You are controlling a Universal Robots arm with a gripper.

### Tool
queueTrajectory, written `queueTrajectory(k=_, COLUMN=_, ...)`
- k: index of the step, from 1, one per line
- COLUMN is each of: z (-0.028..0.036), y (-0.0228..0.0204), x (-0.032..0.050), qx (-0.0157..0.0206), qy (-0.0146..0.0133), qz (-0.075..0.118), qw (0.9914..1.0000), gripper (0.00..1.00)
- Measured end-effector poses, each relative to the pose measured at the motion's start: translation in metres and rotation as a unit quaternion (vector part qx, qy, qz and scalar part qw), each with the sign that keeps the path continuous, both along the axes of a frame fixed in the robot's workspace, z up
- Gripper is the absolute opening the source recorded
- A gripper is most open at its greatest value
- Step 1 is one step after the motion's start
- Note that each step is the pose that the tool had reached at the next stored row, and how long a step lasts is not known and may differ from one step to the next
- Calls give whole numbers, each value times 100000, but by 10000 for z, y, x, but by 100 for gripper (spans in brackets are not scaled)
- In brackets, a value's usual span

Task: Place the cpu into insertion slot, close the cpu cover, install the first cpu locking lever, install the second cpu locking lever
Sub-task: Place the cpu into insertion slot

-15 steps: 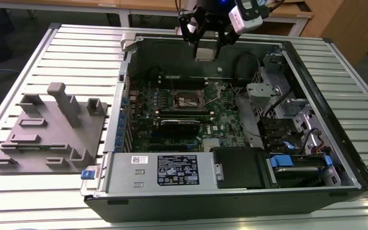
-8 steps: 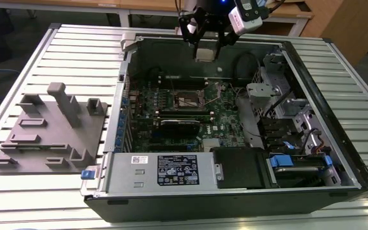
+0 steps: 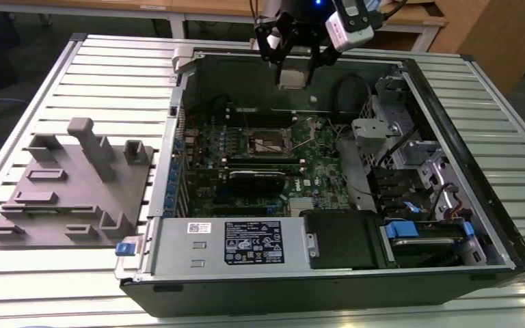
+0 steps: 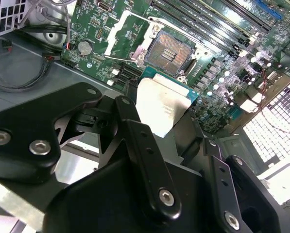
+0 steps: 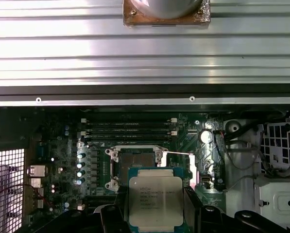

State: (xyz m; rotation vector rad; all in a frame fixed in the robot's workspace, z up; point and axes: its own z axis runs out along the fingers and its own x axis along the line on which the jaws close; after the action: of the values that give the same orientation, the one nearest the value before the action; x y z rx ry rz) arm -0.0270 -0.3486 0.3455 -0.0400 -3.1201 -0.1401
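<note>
Cpu: the cpu (image 5: pixel 156 201) is up in the air, pinched by the gripper, silver-grey top facing the first wrist view, well above the insertion slot and not seated in it.
Gripper: the gripper (image 5: pixel 156 216) has its black jaws clamped on two opposite edges of the chip; in the exterior view it (image 3: pixel 292 65) hangs high over the far end of the open case, with the chip (image 3: pixel 291 74) at its tip.
Insertion slot: the insertion slot (image 4: pixel 168 51) lies bare below, dark centre showing inside its silvery rim.
Cpu cover: the cpu cover (image 4: pixel 116 30) is swung open, lying off to one side of the slot.
Lever: a thin metal lever (image 5: pixel 178 153) juts out from the slot's rim, unlatched.
Board: the green board (image 3: pixel 244 174) carries the slot (image 3: pixel 267 142), with long memory slots (image 5: pixel 127 131) just beside it.
Case: the computer case (image 3: pixel 335 287) walls in the slot on every side.
Table: the slatted table (image 3: pixel 107 68) lies under the case; a grey fixture block (image 3: pixel 76 184) sits outside the case, well apart from the slot, toward the exterior view's left.
</note>
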Motion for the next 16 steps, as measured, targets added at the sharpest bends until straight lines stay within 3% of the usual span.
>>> queueTrajectory(k=16, z=-65, y=0, x=0, qx=-5, qy=1, qz=0, qw=100000, gripper=54)
